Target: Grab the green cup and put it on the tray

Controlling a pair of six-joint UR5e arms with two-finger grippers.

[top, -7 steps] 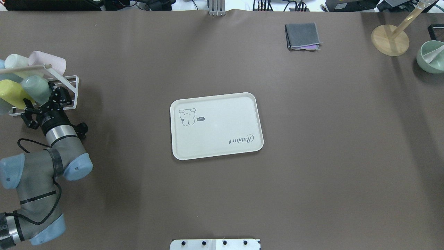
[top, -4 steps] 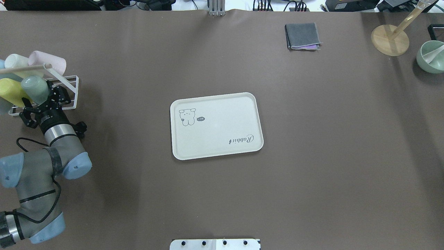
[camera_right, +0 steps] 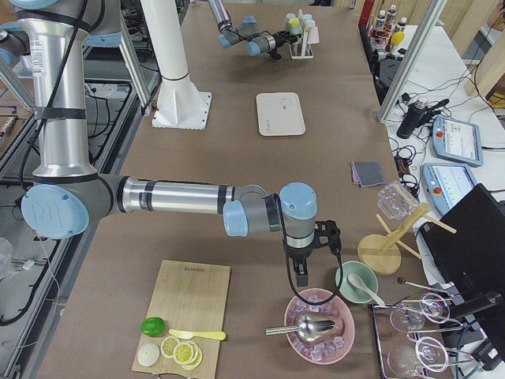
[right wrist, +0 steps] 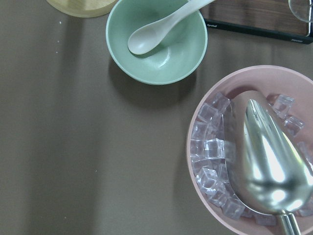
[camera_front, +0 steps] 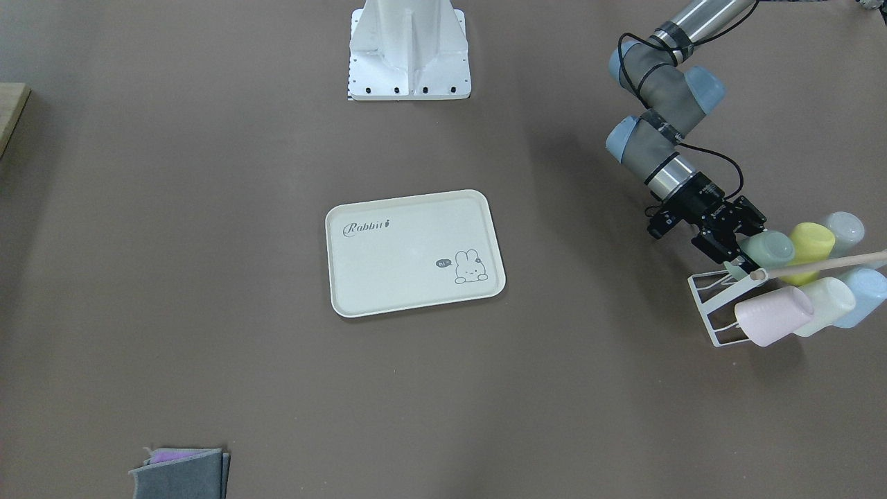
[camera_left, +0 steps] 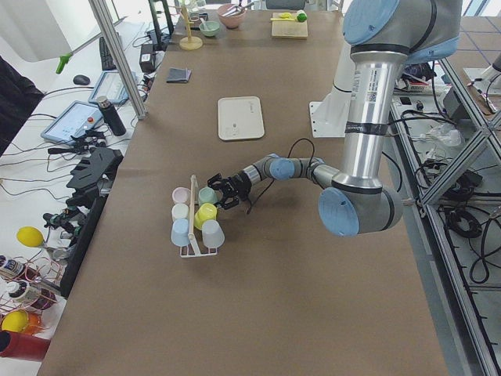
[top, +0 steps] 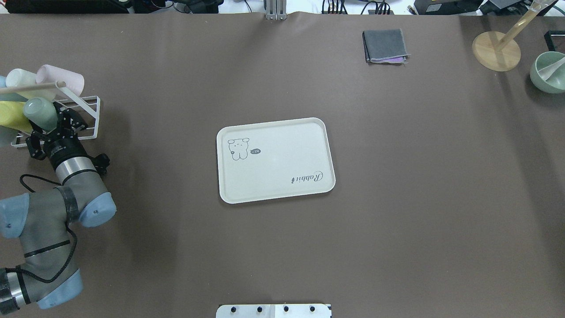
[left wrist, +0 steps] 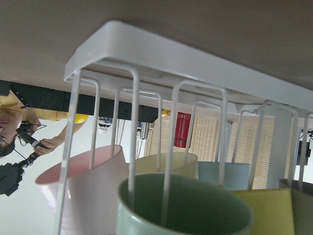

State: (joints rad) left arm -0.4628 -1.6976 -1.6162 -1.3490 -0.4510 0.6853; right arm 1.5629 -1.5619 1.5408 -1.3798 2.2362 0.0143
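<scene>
The green cup [top: 39,112] sits upside down on the white wire rack [top: 86,115] at the table's left edge, beside a yellow cup [top: 9,112]. My left gripper [top: 52,124] is closing on the green cup's rim end [camera_front: 768,249]. In the left wrist view the cup's open mouth [left wrist: 186,205] fills the bottom, with rack wires [left wrist: 132,147] running into it. The cream Rabbit tray [top: 273,132] lies flat and bare mid-table, well to the right of the rack. My right gripper [camera_right: 304,264] shows only in the exterior right view; I cannot tell its state.
Pink [top: 62,79] and whitish [top: 20,78] cups hang on the same rack under a wooden rod. A folded grey cloth [top: 385,45], a wooden stand [top: 496,51] and a green bowl with a spoon [top: 548,71] are at the far right. A pink bowl of ice [right wrist: 210,147] holds a metal scoop.
My left gripper has barely moved, and the green cup has shifted only slightly left. The tray has not moved.
</scene>
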